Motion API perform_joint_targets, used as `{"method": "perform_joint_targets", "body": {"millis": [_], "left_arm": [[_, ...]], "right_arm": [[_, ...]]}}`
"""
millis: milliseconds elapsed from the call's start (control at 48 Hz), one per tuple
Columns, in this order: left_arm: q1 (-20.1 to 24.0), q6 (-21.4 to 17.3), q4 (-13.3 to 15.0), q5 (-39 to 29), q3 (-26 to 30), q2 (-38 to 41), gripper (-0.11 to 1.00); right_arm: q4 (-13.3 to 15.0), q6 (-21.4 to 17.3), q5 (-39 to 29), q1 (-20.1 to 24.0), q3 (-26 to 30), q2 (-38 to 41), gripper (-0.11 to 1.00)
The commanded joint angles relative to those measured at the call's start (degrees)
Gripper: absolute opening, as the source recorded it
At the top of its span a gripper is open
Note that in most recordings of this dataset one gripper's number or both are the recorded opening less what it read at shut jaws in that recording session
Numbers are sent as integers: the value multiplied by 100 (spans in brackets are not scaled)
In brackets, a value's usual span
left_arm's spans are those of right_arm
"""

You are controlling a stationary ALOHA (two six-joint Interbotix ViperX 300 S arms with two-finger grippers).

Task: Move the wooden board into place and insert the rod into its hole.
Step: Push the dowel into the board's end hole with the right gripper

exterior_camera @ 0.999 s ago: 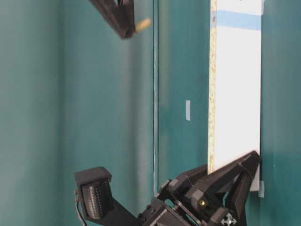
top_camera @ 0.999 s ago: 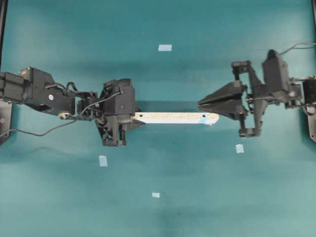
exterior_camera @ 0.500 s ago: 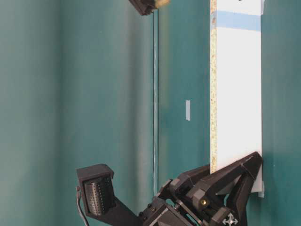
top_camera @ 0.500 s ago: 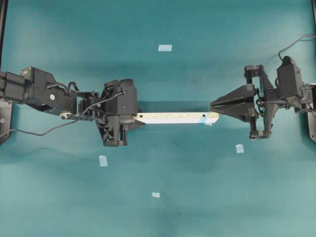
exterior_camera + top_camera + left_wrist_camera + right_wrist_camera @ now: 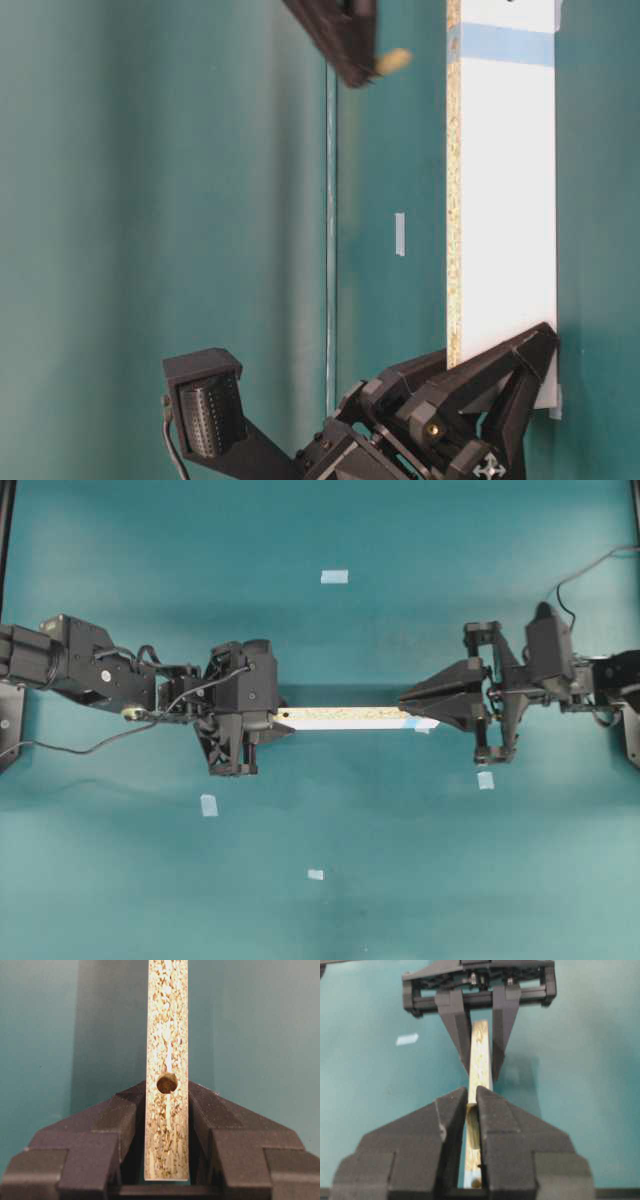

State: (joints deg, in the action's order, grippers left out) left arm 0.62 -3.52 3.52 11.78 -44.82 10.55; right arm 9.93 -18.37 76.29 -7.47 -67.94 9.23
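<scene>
Fingers of the left gripper (image 5: 167, 1125) clamp the board (image 5: 345, 717) on edge; the right gripper (image 5: 362, 62) pinches the rod (image 5: 392, 61) above its far end. Insertion is in hand: next, align rod with hole.

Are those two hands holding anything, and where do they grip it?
The left hand pinches the wooden board at its end, edge up. The right hand holds the rod by one end, its tip poking out.

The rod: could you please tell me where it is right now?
In the table-level view the rod protrudes from the right claw at upper centre, left of the wooden board near its blue-marked end, apart from it.
</scene>
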Motion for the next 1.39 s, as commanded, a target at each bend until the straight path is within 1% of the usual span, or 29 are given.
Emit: {"method": "perform_joint_targets", "body": {"millis": [0, 146, 250, 604, 874, 1187, 1374], "left_arm": [[-18, 35, 9, 18, 62, -70, 24], [-18, 35, 9, 18, 53, -70, 24], [-18, 35, 9, 18, 53, -70, 24], [-18, 35, 9, 18, 44, -62, 24], [-18, 35, 9, 18, 53, -70, 24], [-18, 35, 9, 18, 53, -70, 24], [-18, 35, 9, 18, 62, -70, 24]], "right_arm": [[-35, 9, 79, 26, 44, 26, 9], [-167, 9, 79, 53, 9, 26, 9], [-211, 9, 79, 62, -26, 26, 9], [-220, 0, -26, 220, -53, 35, 9], [-378, 9, -237, 220, -114, 35, 9], [-378, 0, -246, 264, -132, 26, 9], [-378, -26, -246, 316, -299, -62, 9]]}}
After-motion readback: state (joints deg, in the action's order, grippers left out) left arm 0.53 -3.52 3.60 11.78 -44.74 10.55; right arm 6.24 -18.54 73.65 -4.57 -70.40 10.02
